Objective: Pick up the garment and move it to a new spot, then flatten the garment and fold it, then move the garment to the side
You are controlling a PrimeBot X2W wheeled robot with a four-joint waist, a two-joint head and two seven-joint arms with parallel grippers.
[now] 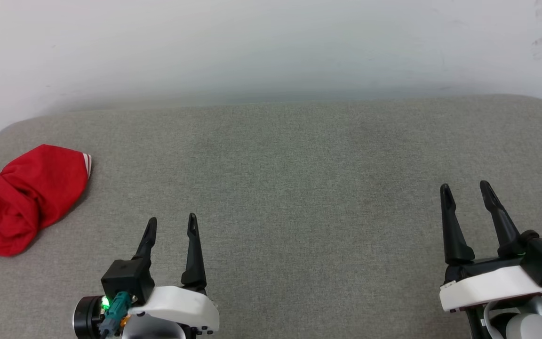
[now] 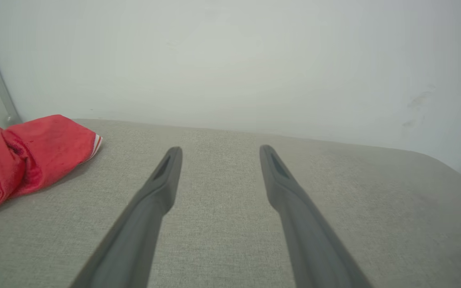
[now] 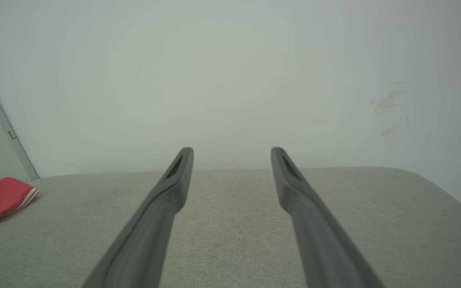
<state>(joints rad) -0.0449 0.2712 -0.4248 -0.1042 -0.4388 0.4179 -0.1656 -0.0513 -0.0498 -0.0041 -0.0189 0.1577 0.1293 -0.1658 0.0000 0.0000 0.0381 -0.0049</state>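
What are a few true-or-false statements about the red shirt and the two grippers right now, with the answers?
1. The garment lies on the left side of the grey padded surface. True.
2. The left gripper is shut on the garment. False: it is open, apart from the garment, and holds nothing.
3. The right gripper is open and empty. True.
4. The garment is folded flat. False: it lies bunched up.

Crumpled red garment (image 1: 21, 197) lying at the far left of a grey cushioned surface (image 1: 299, 165). Left gripper (image 1: 172, 225) and right gripper (image 1: 465, 189) spread apart, holding nothing, well apart from it.
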